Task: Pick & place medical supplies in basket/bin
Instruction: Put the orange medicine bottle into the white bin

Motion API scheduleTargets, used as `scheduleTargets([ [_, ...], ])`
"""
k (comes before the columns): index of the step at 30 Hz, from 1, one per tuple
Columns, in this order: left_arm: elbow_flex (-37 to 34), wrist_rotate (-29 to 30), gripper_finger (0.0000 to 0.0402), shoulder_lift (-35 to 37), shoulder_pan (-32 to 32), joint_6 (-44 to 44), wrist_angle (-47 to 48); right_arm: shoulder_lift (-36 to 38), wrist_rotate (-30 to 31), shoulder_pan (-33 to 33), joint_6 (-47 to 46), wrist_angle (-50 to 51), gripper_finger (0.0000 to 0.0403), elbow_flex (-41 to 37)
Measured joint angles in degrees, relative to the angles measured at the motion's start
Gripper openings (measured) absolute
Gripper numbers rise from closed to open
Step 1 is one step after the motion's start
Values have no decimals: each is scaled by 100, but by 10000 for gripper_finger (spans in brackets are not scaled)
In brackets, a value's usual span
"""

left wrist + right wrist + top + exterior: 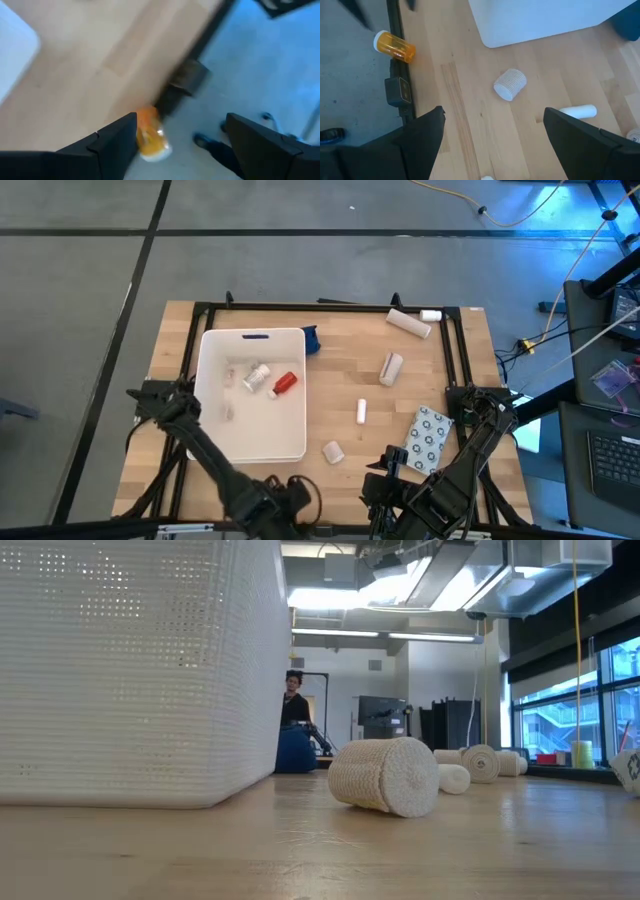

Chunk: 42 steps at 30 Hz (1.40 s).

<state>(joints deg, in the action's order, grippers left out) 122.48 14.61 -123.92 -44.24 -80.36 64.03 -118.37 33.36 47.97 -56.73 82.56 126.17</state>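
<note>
Sitting at the near table edge: both arms, each pincer empty, so the step in hand looks like choosing the next item to fetch.
Left gripper (177, 145): fingers spread wide, holding nothing, hanging over the table's near edge; an orange pill bottle (149, 134) lies just beyond it at the rail.
Bin (210, 442): white tub on the left half of the table, holding a red bottle (285, 382), a white bottle (258, 375) and other pale items.
Blue cloth (311, 340): just beside the bin's far right corner.
Beige roll (333, 451): on the wood near the bin's near right corner, the closest loose item.
White tube (361, 411): mid-table.
Dotted packet (428, 439): flat, right side.
Right gripper (492, 135): fingers spread wide, empty, above the beige roll.
Next move: probably moving the left gripper in toward the bin.
</note>
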Motion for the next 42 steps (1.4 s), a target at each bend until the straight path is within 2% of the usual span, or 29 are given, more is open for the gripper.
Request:
scheduleTargets([
  [8, 223, 112, 294, -99, -445, -767, 0, 0, 0, 0, 0, 0, 338, 2],
  [18, 214, 68, 296, -955, -565, -1437, 17, 0, 0, 0, -3, -38, 338, 2],
  [30, 216, -269, 297, -1477, -414, -1349, 109, 0, 0, -4, -23, -142, 338, 2],
  [37, 218, -746, 295, -1680, -307, -1187, 313, 0, 0, -13, -24, -179, 338, 2],
  [42, 216, -813, 295, -1679, -233, -945, 435, 0, 6, -17, -24, -188, 338, 2],
])
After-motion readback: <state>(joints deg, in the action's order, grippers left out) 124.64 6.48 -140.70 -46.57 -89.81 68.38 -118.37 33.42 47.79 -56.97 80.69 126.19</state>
